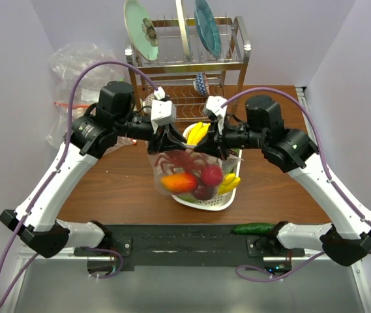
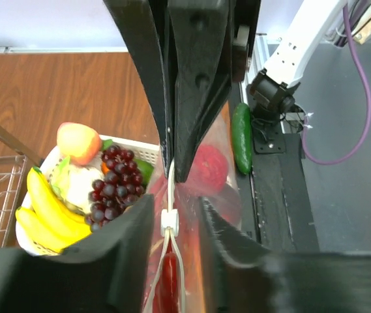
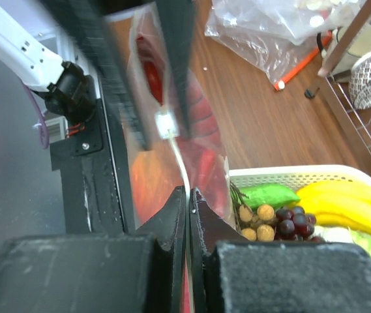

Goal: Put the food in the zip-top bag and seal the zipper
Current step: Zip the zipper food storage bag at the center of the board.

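The clear zip-top bag [image 1: 188,173] hangs between my two grippers above the white tray [image 1: 205,203]. Inside it are the red lobster [image 1: 182,160], the orange-red mango [image 1: 178,181] and a dark red apple [image 1: 212,175]. My right gripper [image 3: 189,192] is shut on the zipper strip [image 3: 180,163] at the bag's mouth. My left gripper [image 2: 174,208] is open, its pads on either side of the zipper and its white slider [image 2: 169,222] without touching them. Behind the slider the two zipper tracks stand apart. In the top view the left gripper [image 1: 165,134] and right gripper [image 1: 214,140] face each other.
The tray holds yellow bananas [image 2: 45,208], dark grapes [image 2: 110,186], a peach [image 2: 77,140], a pale cabbage [image 2: 81,182] and a green piece [image 3: 270,194]. A green cucumber [image 1: 253,228] lies on the black base. A dish rack [image 1: 188,72] stands behind, and a bulky clear bag [image 1: 81,65] lies at the back left.
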`<state>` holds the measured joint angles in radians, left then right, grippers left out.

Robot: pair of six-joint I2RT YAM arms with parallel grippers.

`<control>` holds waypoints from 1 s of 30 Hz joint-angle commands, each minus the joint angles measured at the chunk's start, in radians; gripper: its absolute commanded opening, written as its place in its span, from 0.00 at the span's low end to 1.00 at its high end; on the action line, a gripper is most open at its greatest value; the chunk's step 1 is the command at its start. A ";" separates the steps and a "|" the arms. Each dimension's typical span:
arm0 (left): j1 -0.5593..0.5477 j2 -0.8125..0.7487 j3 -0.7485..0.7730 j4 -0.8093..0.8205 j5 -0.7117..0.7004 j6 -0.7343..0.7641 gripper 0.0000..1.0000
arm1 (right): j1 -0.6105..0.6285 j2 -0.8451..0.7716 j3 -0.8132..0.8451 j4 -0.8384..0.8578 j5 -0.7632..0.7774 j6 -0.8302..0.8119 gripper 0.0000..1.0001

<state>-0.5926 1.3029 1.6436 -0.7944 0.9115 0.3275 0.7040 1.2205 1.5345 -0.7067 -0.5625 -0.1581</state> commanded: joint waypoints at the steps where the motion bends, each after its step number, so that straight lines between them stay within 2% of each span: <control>1: -0.009 -0.037 0.048 0.069 -0.026 -0.038 0.48 | 0.003 -0.021 0.033 -0.022 0.084 0.005 0.00; 2: -0.007 -0.045 0.050 0.084 -0.060 -0.045 0.58 | 0.003 -0.022 0.030 -0.045 0.093 0.009 0.00; 5: 0.007 -0.099 0.027 0.138 -0.109 -0.064 0.72 | 0.003 -0.039 0.007 -0.051 0.104 0.023 0.00; 9: 0.025 -0.157 -0.010 0.153 -0.141 -0.061 0.80 | 0.003 -0.059 -0.004 -0.062 0.090 0.032 0.00; 13: 0.025 -0.166 -0.050 0.116 -0.183 -0.005 0.81 | 0.002 -0.064 0.022 -0.094 0.070 0.038 0.00; 16: 0.024 -0.239 -0.189 0.225 -0.172 0.011 0.78 | 0.003 -0.064 0.038 -0.109 0.056 0.060 0.00; 18: 0.022 -0.327 -0.330 0.381 -0.174 0.011 0.79 | 0.003 -0.062 0.039 -0.114 0.059 0.078 0.00; 20: 0.020 -0.376 -0.440 0.510 -0.190 0.012 0.85 | 0.002 -0.056 0.049 -0.122 0.064 0.094 0.00; 23: 0.017 -0.412 -0.494 0.563 -0.212 0.051 0.86 | 0.002 -0.039 0.058 -0.135 0.058 0.103 0.00; 25: 0.014 -0.424 -0.513 0.567 -0.195 0.094 0.85 | 0.002 -0.035 0.055 -0.132 0.056 0.107 0.00; 27: -0.002 -0.457 -0.559 0.584 -0.178 0.204 0.85 | 0.000 -0.033 0.050 -0.120 0.050 0.117 0.00; 30: -0.048 -0.551 -0.669 0.702 -0.241 0.312 0.83 | 0.000 -0.026 0.047 -0.116 0.036 0.123 0.00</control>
<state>-0.5949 0.8566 1.0752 -0.2829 0.7090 0.4625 0.7063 1.1919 1.5372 -0.8700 -0.4896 -0.0669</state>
